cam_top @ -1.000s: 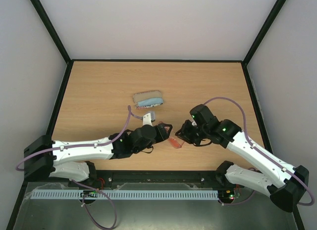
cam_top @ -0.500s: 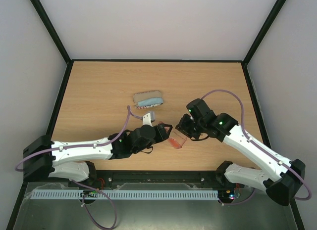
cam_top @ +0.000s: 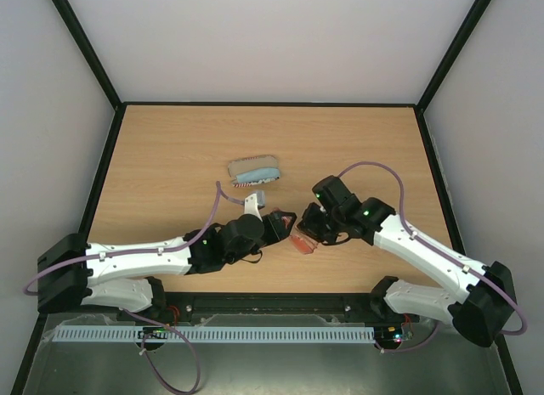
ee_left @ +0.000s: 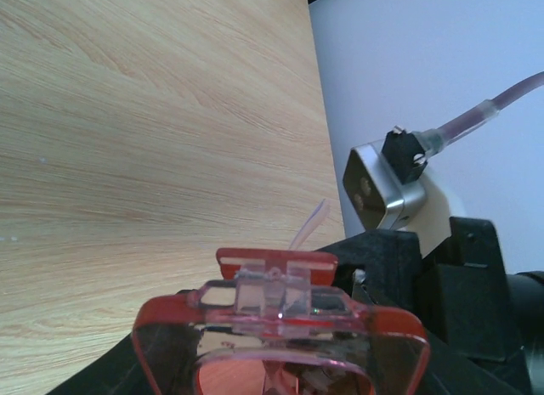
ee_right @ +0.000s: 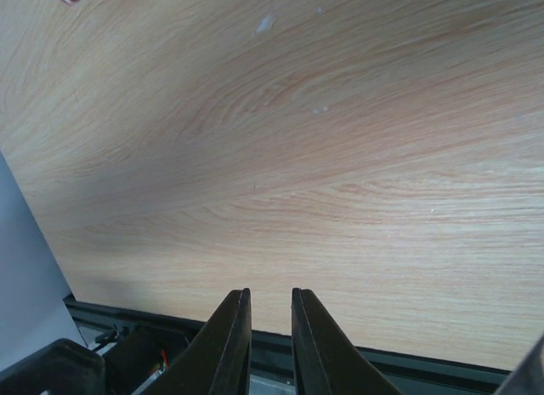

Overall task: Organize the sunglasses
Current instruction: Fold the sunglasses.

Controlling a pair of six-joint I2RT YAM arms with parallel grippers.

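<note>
Sunglasses (ee_left: 280, 327) held off counter (cam_top: 170, 157), toward near edge, mid-width; left gripper (cam_top: 285, 225) jaws pinching frame. Right gripper (ee_right: 270, 327) close beside them, jaws nearly pressed together, nothing between. Flag-patterned case (cam_top: 253, 169) with light-blue cloth (cam_top: 257, 173) on it mid-counter.

Wooden table (cam_top: 170, 149), flag-patterned case (cam_top: 253, 161) (light-blue cloth (cam_top: 257, 173) lying in it), grey walls

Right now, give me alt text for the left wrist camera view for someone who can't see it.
Red-framed sunglasses with tinted lenses fill the bottom of the view, held in the left hand, bridge up. Behind them lies the wooden table; the right arm's black wrist with its silver camera block sits close on the right.
</note>
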